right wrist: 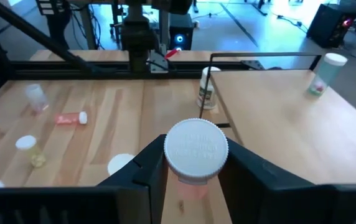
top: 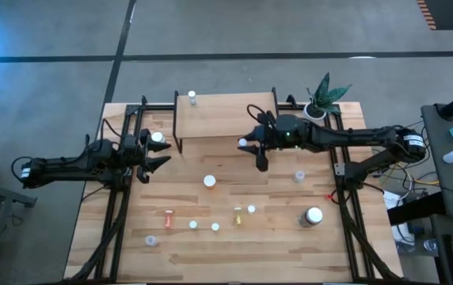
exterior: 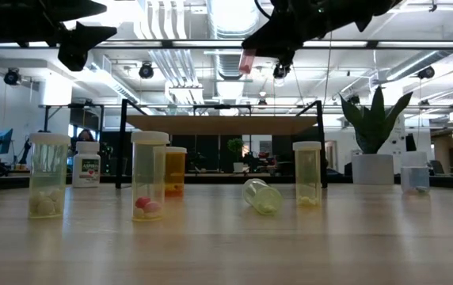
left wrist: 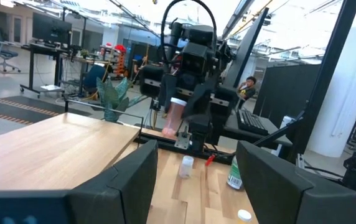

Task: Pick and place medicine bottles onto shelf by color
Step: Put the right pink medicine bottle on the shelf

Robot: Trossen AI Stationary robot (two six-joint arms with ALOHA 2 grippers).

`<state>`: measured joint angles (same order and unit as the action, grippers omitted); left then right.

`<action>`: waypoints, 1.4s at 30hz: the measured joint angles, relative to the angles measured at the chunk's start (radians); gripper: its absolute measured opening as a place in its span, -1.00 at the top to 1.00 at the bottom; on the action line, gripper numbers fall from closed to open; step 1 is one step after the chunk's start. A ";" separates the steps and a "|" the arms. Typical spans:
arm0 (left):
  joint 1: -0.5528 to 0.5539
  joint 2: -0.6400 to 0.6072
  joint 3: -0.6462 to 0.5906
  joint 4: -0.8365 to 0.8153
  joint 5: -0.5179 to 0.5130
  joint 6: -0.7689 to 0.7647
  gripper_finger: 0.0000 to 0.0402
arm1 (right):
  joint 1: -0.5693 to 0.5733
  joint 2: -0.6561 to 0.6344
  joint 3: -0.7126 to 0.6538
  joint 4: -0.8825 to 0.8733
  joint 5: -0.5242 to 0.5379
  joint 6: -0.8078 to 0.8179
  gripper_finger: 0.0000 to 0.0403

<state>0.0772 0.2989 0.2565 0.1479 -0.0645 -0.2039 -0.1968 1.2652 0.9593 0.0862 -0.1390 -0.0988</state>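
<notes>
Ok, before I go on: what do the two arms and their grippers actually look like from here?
Both arms are black, slim, jointed segments. The left gripper ends in two flat, tapered dark fingers. The right gripper has the same matte black fingers. A black cable loops above the right wrist, seen in the left wrist view. A pale band rings each arm near its base. No markings are legible.

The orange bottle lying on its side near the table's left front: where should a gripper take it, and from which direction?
Probably straight down from above, closing across the middle of the orange bottle. It lies flat, cap toward the table's back in the high view, so the fingers should straddle the round body on either side, not end to end. No other bottle touches it. The left gripper is open and on that side; the right gripper holds a pink bottle.
</notes>
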 joint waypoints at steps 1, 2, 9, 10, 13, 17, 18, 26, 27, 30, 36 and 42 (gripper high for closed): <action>0.000 -0.001 0.000 0.000 0.006 0.000 -0.01 | -0.003 0.000 0.001 0.000 0.000 -0.001 0.41; 0.000 -0.001 0.000 0.000 0.016 -0.001 -0.01 | -0.006 0.000 0.001 0.000 0.000 -0.001 0.40; 0.000 -0.005 0.000 0.000 0.035 -0.003 -0.01 | -0.020 0.000 0.003 0.001 0.000 -0.006 0.41; 0.000 -0.005 0.000 0.000 0.035 -0.006 -0.01 | -0.020 0.000 0.003 0.000 0.000 -0.007 0.41; 0.000 -0.005 0.000 0.000 0.035 -0.043 -0.01 | -0.020 0.000 0.003 0.001 0.000 -0.012 0.42; 0.000 -0.005 0.000 0.000 0.039 -0.078 -0.01 | -0.020 0.000 0.003 0.003 0.000 -0.017 0.40; 0.000 -0.005 0.000 0.000 0.040 -0.078 -0.01 | -0.020 0.000 0.003 0.003 0.000 -0.017 0.40; 0.000 -0.005 0.000 0.004 0.040 -0.018 -0.01 | -0.020 0.000 0.003 0.002 0.000 -0.007 0.42; 0.000 -0.005 0.000 0.004 0.040 -0.010 -0.01 | -0.020 0.000 0.003 0.002 0.000 -0.007 0.42; 0.000 -0.005 0.000 0.004 0.039 0.026 -0.01 | -0.021 0.000 0.003 0.004 0.000 -0.007 0.43; 0.000 -0.005 0.000 0.004 0.038 0.035 -0.01 | -0.038 0.000 0.003 0.005 0.000 0.006 0.41; 0.000 -0.005 0.000 0.003 0.036 0.036 -0.01 | -0.056 0.000 0.003 0.009 0.000 0.009 0.39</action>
<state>0.0769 0.2939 0.2565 0.1513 -0.0285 -0.1675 -0.2526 1.2655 0.9619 0.0949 -0.1388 -0.0898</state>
